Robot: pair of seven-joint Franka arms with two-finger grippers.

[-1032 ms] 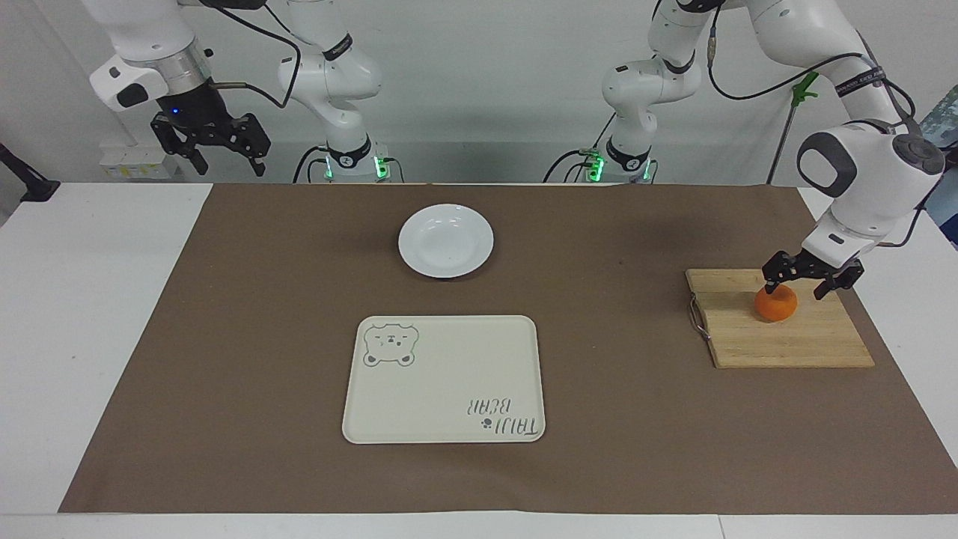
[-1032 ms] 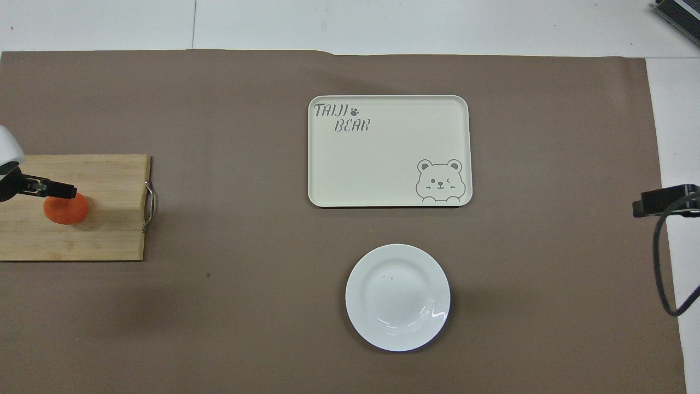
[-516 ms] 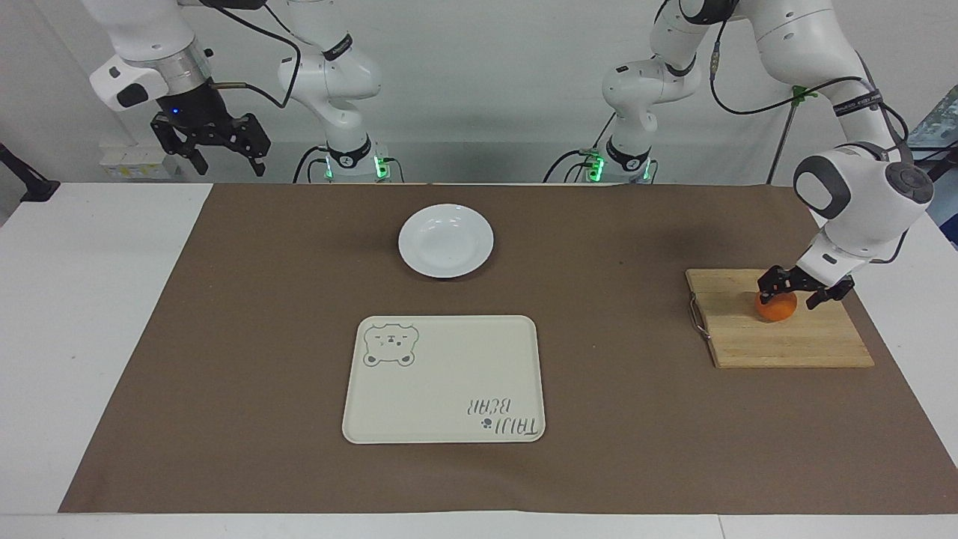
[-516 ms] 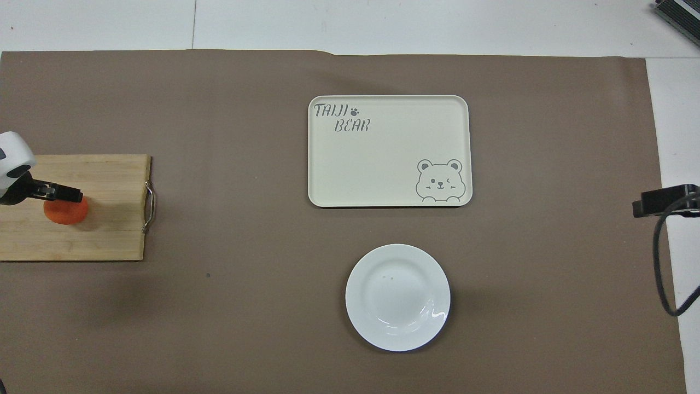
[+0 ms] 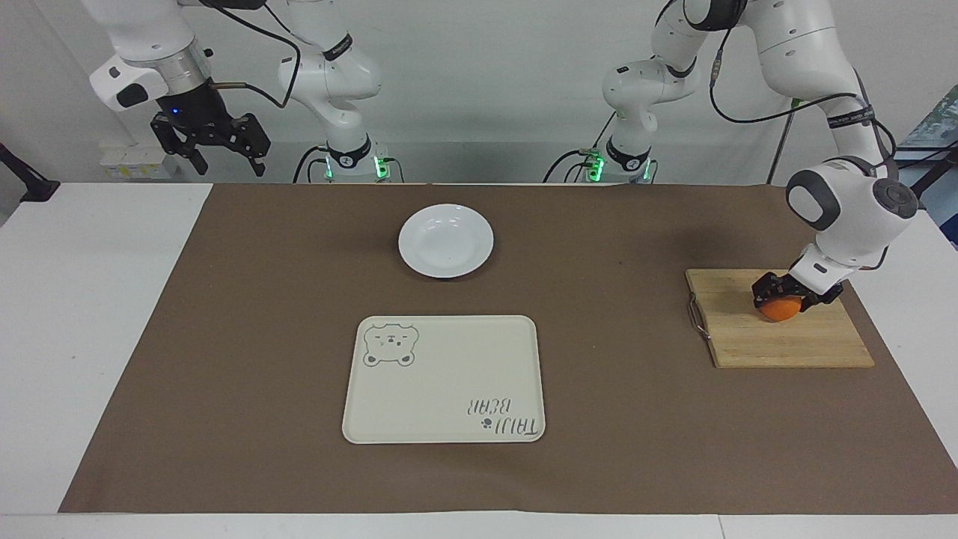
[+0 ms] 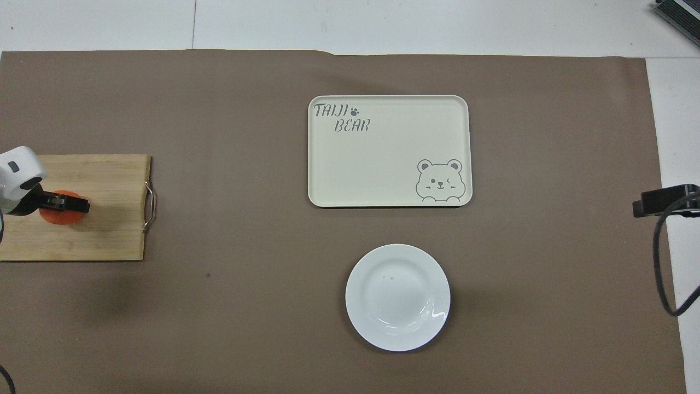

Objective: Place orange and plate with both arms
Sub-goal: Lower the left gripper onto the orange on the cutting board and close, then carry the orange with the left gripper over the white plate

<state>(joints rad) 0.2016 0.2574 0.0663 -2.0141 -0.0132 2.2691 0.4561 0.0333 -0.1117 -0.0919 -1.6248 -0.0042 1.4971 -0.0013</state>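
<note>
Right end effector (image 5: 221,153), jaws apart and empty, is held waiting above the worktop corner at its arm's end. Plate (image 5: 446,240) lies mid-worktop near the robots' edge, presumably for pickup. Left end effector (image 5: 792,296), spread wide, straddles the orange (image 5: 779,309) on the cutting board (image 5: 778,337), apparently ready to grasp.

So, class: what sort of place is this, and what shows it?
Probably a robotics lab bench: two white robot arms bolted at a table, a brown mat laid as a workspace, and staged props such as a plate.
</note>
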